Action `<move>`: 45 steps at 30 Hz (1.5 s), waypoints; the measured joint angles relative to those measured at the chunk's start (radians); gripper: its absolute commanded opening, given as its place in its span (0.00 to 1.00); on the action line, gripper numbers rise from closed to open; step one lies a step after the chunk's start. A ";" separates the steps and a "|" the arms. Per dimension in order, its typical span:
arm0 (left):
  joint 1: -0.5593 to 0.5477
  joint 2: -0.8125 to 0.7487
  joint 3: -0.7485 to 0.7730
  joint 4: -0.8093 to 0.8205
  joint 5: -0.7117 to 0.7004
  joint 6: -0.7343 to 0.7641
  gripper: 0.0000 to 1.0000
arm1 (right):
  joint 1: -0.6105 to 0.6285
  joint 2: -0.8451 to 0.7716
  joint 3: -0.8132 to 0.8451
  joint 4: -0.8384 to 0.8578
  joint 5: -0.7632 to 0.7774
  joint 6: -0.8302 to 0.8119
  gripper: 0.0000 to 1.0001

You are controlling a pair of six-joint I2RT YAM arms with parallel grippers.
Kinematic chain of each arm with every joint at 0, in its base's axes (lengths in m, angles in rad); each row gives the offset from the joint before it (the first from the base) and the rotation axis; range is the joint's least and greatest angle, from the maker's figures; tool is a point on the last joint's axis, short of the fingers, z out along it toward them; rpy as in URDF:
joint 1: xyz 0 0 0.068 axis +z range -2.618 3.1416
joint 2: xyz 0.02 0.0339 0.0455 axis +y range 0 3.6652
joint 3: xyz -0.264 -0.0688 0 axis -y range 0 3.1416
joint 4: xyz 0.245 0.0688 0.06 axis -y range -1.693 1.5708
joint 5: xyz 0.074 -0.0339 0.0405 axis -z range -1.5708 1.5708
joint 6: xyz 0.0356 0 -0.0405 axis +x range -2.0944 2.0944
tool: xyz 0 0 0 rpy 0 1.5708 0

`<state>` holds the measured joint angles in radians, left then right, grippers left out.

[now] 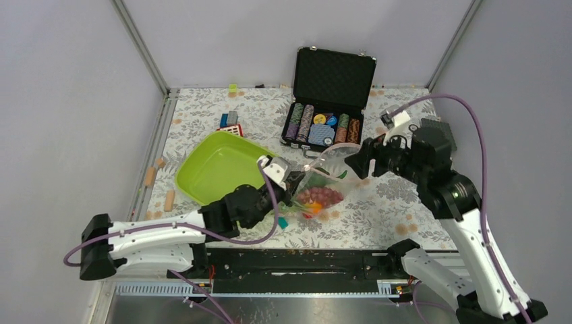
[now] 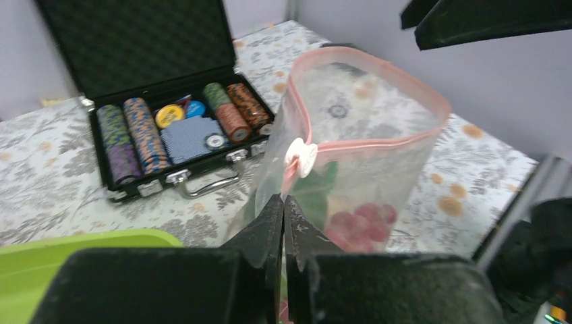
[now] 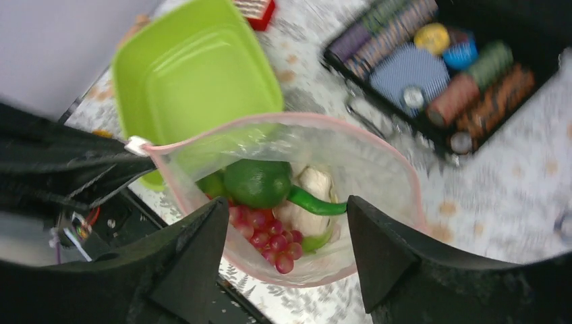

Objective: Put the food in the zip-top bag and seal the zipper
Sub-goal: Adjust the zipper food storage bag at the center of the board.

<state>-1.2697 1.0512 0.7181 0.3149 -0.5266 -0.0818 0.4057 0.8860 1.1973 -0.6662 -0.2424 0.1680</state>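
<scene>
While one zip-top bag (image 3: 378,169) gapes, one dark green fruit (image 3: 256,182) sits inside.

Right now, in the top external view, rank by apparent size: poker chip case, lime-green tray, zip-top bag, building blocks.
Poker chip case
Lime-green tray
Zip-top bag, held nearer the camera, so unsure
Building blocks

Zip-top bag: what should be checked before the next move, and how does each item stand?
1. Grapes, dark green fruit and green pod inside the zip-top bag: ok.
2. Left gripper holding the bag: ok; shut on its edge below the slider.
3. Zipper sealed: not ok; it gapes open.
4. Right gripper free: ok; open above the bag.
5. Nothing left to pack: cannot tell.
</scene>
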 measured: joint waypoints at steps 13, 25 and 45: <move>0.046 -0.117 -0.063 -0.058 0.185 -0.062 0.00 | 0.094 0.021 -0.030 0.084 -0.510 -0.461 0.71; 0.052 -0.129 -0.063 -0.085 0.219 -0.076 0.07 | 0.255 0.133 -0.036 -0.057 -0.339 -0.604 0.00; 0.156 -0.111 -0.120 0.034 0.443 -0.016 0.66 | 0.256 0.064 -0.091 0.032 -0.299 -0.452 0.00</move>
<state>-1.1137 0.9398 0.5983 0.3485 -0.0834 -0.0982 0.6621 0.9504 1.1061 -0.6342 -0.5411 -0.2840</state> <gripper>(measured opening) 0.630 0.022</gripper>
